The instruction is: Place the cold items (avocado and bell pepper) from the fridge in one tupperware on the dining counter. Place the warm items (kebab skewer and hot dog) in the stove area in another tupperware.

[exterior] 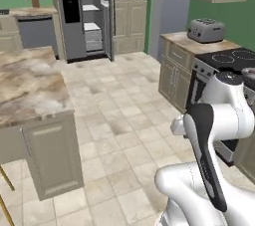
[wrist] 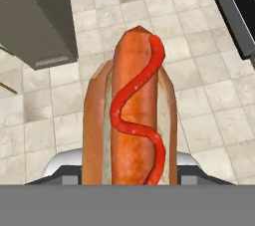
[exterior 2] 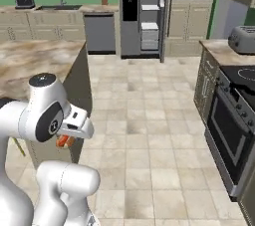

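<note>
A hot dog [wrist: 130,115] in a bun, with a red sauce squiggle along the sausage, stands up between the jaws of my gripper [wrist: 128,179], which is shut on its lower end. In the right base view the hot dog [exterior 2: 64,142] hangs under the hand beside the dining counter [exterior 2: 35,58], above the tiled floor. The fridge [exterior: 74,16] stands at the far end with its door open and white shelves showing; the right base view has the fridge [exterior 2: 133,11] too. The dining counter [exterior: 27,85] is at my left. The avocado, bell pepper, kebab skewer and both tupperware are out of view.
A stove [exterior: 231,58] with an oven [exterior 2: 226,130] runs along the right side, with a toaster [exterior: 205,30] on the counter beyond it. A wide tiled floor [exterior: 119,115] lies between island and stove. A wall counter with a sink [exterior 2: 55,7] is at the back.
</note>
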